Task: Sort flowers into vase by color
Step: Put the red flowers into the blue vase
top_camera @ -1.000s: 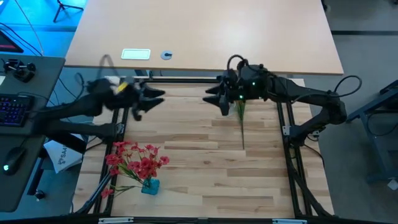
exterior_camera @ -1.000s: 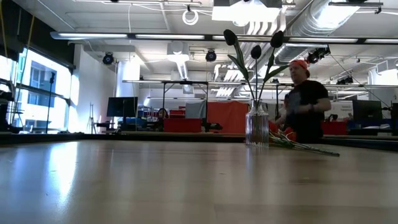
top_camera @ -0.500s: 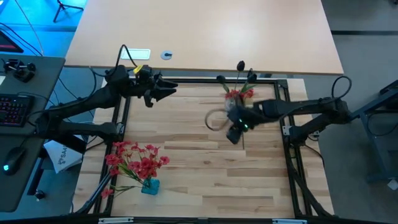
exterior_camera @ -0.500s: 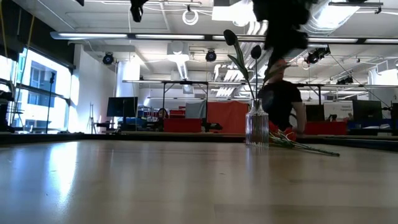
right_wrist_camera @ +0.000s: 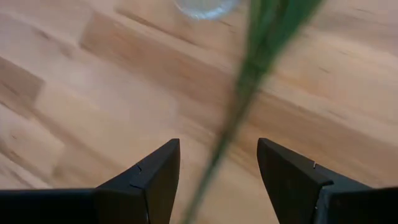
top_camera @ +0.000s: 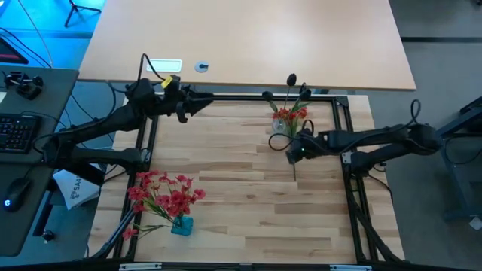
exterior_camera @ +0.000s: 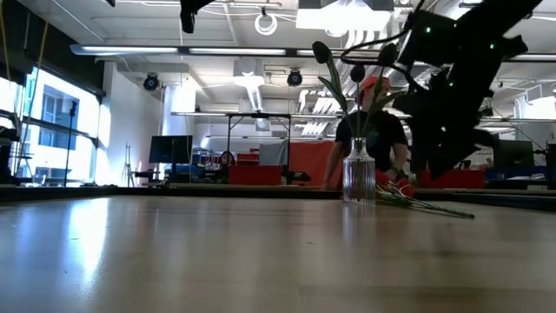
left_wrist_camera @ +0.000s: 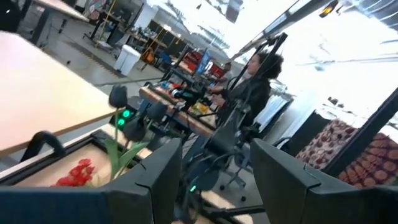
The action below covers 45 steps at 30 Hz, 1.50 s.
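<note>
Progress: partial, by my read. Clear vase (top_camera: 281, 123) at the far right of the desk (top_camera: 226, 188) already holds dark-bud stems (exterior_camera: 351, 71), standing upright. A red sprig (top_camera: 290, 115) lies flat just beside the vase on its far side, and one green stem (right_wrist_camera: 245, 87) stretches along the wood toward the near edge. It is not in a vase yet.

Right pincer (top_camera: 292, 153) is low over the desk just beside the vase. Its fingers are spread, with the loose stem running through the gap; no contact that I can see, so it grips nothing. My guess is that it is lined up for a pickup.

Left pincer (top_camera: 203, 100) waits at the far-left rail, raised, pointing across toward the vase. Its fingers are parted with nothing between them.

Red bunch (top_camera: 162, 194) sits near the left front of the desk with its stems in a small blue holder (top_camera: 182, 224). Whether that counts as sorted or as stock to move, cannot tell. Left to do: at least the loose stem and the red sprig by the vase.

Surface: light wood planks inside a black frame, with a plain tan tabletop beyond. Room: open lab with ceiling ducts, strip lights and benches; a person (exterior_camera: 375, 130) in dark clothes bends over behind the vase.
</note>
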### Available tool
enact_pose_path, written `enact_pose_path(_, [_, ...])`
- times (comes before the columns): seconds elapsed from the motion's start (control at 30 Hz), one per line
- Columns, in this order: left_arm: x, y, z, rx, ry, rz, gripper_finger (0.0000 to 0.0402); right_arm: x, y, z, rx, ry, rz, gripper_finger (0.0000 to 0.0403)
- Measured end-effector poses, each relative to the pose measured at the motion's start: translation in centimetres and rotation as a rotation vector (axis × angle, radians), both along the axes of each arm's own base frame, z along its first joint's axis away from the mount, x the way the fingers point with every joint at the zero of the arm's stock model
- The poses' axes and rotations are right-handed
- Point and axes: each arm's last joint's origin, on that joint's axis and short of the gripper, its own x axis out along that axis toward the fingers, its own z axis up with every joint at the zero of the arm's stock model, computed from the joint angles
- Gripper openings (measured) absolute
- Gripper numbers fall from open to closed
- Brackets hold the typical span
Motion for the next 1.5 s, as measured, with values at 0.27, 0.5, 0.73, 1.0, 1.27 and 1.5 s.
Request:
enact_pose_path(0.27, [0.0, 0.0, 0.3, -0.019, -0.030, -0.004, 0.0176, 0.3, -2.5, -2.4, -0.133, 0.023, -0.130, 0.0209])
enact_pose_path(0.5, [0.0, 0.0, 0.3, -0.035, -0.031, -0.011, 0.0176, 1.5, -3.3, -3.8, -0.166, 0.050, -0.048, 0.0209])
enact_pose_path(0.73, [0.0, 0.0, 0.2, -0.045, -0.028, -0.013, 0.0176, 1.8, -3.6, -4.8, -0.206, 0.072, -0.141, 0.0209])
enact_pose_path(1.0, [0.0, -0.1, 0.2, -0.046, -0.025, -0.023, 0.0176, 1.9, -4.4, -5.6, -0.217, 0.099, -0.138, 0.0201])
enact_pose_path(1.27, [0.0, -0.2, 0.2, -0.063, -0.025, -0.045, 0.0176, 1.8, -4.2, -5.3, -0.214, 0.101, -0.114, 0.0023])
enact_pose_path(1.5, [0.0, -0.4, 0.2, -0.065, -0.019, -0.107, 0.0176, -0.6, -2.6, -3.3, -0.179, 0.184, -0.113, 0.0006])
